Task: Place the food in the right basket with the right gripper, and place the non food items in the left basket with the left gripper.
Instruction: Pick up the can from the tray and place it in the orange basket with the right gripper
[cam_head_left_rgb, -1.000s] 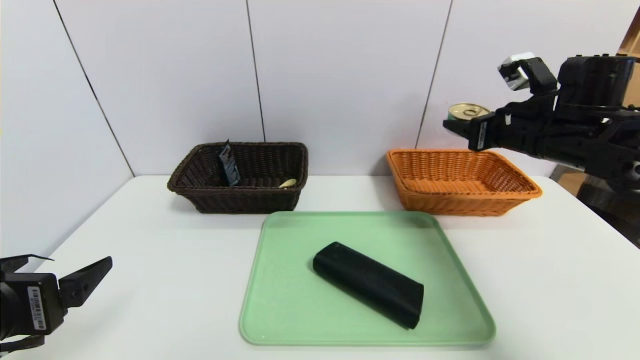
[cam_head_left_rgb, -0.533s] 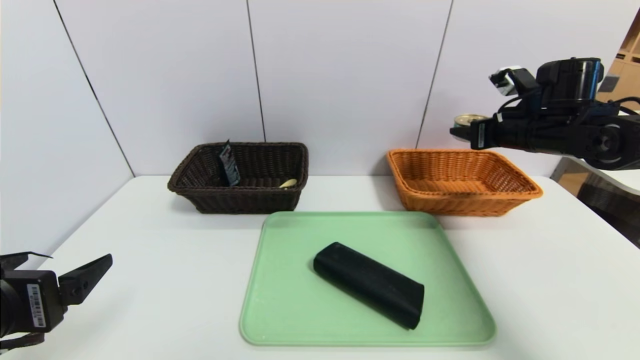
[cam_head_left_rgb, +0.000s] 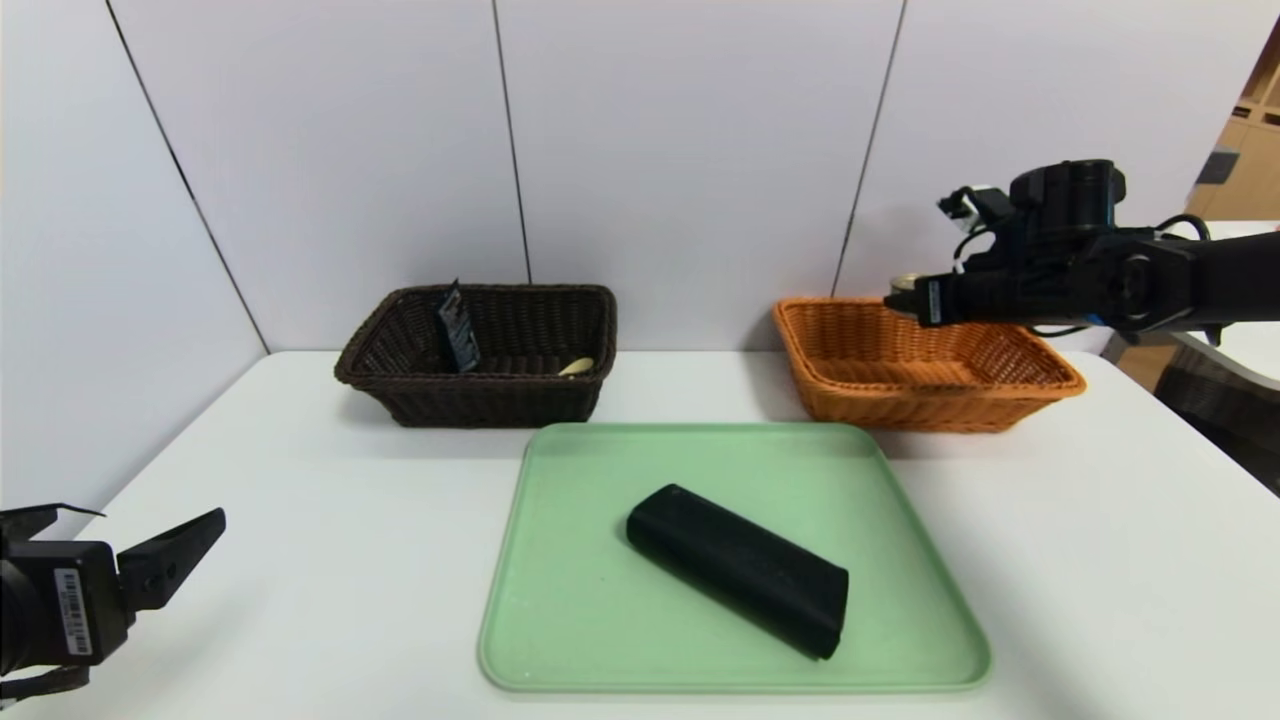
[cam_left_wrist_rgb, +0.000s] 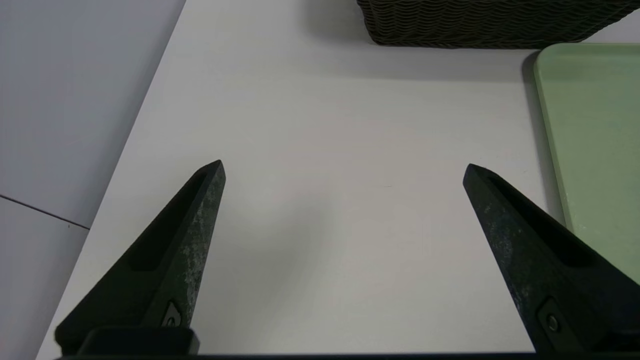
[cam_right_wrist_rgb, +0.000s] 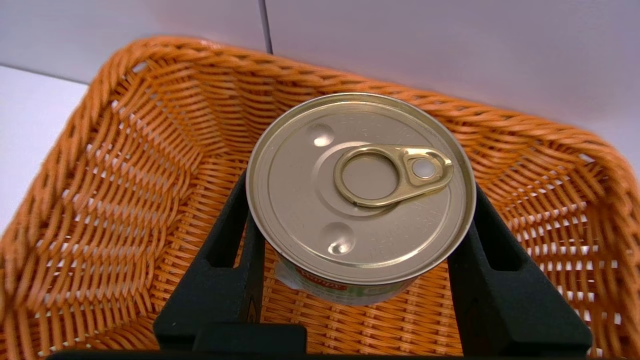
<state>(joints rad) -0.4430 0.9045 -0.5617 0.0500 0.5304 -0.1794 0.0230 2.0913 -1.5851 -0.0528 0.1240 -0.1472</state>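
The food, a short tin can (cam_right_wrist_rgb: 360, 185) with a gold pull-ring lid, sits upright between the fingers of my right gripper (cam_right_wrist_rgb: 360, 200), which is shut on its sides. In the head view this gripper (cam_head_left_rgb: 915, 300) hangs over the back of the orange right basket (cam_head_left_rgb: 1040, 375), with only the can's lid (cam_head_left_rgb: 905, 284) showing. The black oblong case (cam_head_left_rgb: 740, 568) lies on the green tray (cam_head_left_rgb: 600, 620). In the dark left basket (cam_head_left_rgb: 480, 400) are the dark tube (cam_head_left_rgb: 459, 330) and the spoon (cam_head_left_rgb: 577, 367). My left gripper (cam_head_left_rgb: 130, 520) is parked open at the table's front left, holding nothing.
The orange basket's woven floor (cam_right_wrist_rgb: 125, 175) below the can is bare. The left wrist view shows the left gripper (cam_left_wrist_rgb: 344, 165) over white table, with the dark basket's wall (cam_left_wrist_rgb: 475, 25) and the tray's edge (cam_left_wrist_rgb: 595, 125) farther off. White wall panels stand behind both baskets.
My right gripper has come down with the can, from well above the orange basket to just over its rim. The left gripper and the case have not moved.
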